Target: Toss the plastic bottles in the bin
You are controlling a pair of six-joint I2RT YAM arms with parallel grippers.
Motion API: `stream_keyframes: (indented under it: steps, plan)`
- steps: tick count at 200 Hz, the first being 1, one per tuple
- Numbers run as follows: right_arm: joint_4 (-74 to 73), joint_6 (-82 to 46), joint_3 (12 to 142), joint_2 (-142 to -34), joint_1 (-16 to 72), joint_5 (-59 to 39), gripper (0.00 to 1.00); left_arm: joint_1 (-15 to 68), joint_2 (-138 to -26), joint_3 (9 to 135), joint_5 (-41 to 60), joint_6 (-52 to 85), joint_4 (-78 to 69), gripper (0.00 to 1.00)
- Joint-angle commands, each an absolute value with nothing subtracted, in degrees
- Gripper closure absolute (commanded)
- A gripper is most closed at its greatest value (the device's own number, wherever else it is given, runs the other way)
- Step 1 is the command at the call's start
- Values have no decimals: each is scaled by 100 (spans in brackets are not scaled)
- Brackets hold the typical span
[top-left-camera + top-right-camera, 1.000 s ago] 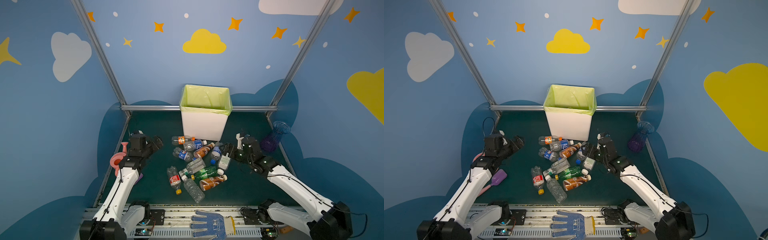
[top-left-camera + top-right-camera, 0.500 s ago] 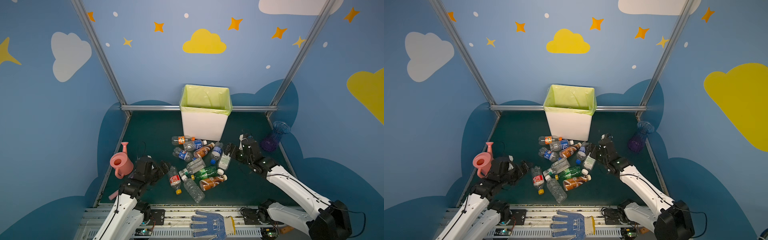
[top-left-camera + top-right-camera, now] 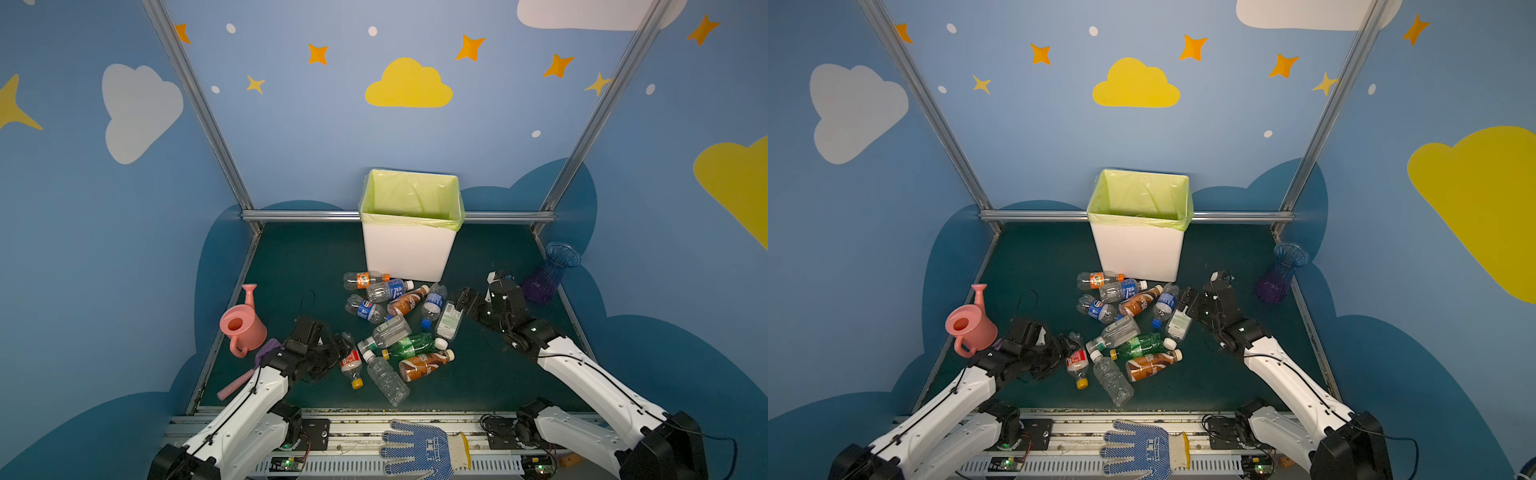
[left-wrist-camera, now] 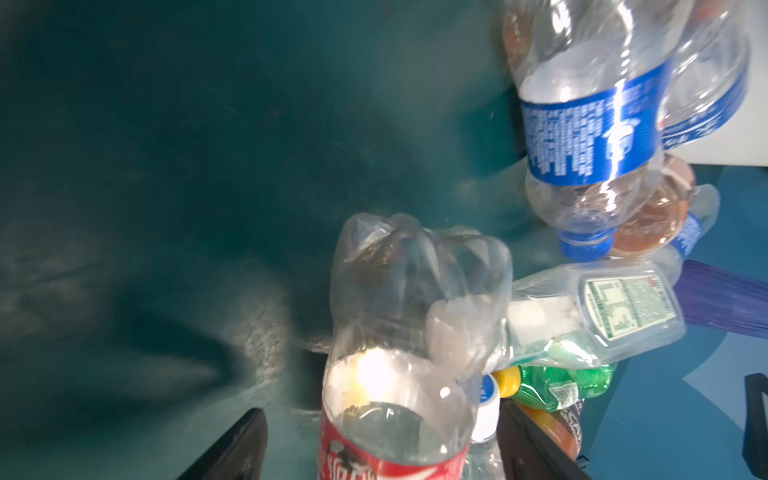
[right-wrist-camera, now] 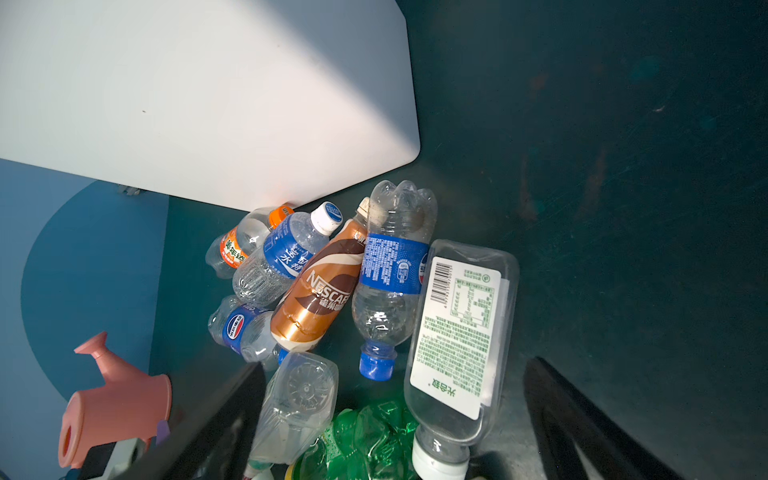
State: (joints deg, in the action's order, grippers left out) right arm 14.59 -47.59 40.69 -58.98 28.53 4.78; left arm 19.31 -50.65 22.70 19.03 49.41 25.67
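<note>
Left wrist view: left gripper (image 4: 381, 409) has its jaws apart, one on each side of the red-label bottle (image 4: 395, 374). Gaps show on both sides, so nothing is held.
Right wrist view: right gripper (image 5: 392, 365) has its jaws wide around the neck end of the white-label clear bottle (image 5: 457, 332) and the cap end of the blue-label bottle (image 5: 392, 270). It holds nothing.
Bottles: the plastic bottles (image 3: 399, 332) lie in a heap at lower centre in both top views, all on the table.
Bin: bin (image 3: 407, 253) stands upright at frame centre, just behind the heap. No bottle shows inside it.
Step judged: both arms are set for a pick, and no bottle is binned yet.
Risk, left grip: the red-label bottle looks thin and dented. A squeeze may crumple it or squirt it out of the jaws.
Risk, left neighbour: the jaw on the heap side sits by a white cap (image 4: 485, 409), so it may pinch that bottle too.
Risk, right grip: two bottles lie between the jaws, so closing may catch both or clamp neither squarely.
Risk, heap: the bottles overlap, so lifting one may roll the others away.
Risk, bin: the wall is tall. A low carry may hit the rim and shove or tip the bin.
Risk, bystanders: pink watering can (image 3: 241, 328) is beside the left arm and blue-purple vase (image 3: 548, 274) beside the right. An arm swing may knock either one.
</note>
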Motion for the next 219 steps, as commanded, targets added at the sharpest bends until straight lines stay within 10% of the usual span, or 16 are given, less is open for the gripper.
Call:
stream_keyframes:
  steps: [1, 157, 219]
  plan:
    - [1574, -4798, 3958, -5743, 2798, 563, 5, 1960, -5282, 2340, 2011, 4751, 2208, 16]
    - [1611, -4939, 3512, -5279, 2434, 492, 5, 1983, -6013, 2514, 2008, 4529, 1817, 43]
    - [1806, -4664, 3577, -5091, 2118, 467, 4, 1085, -5313, 4716, 1396, 3418, 3015, 46]
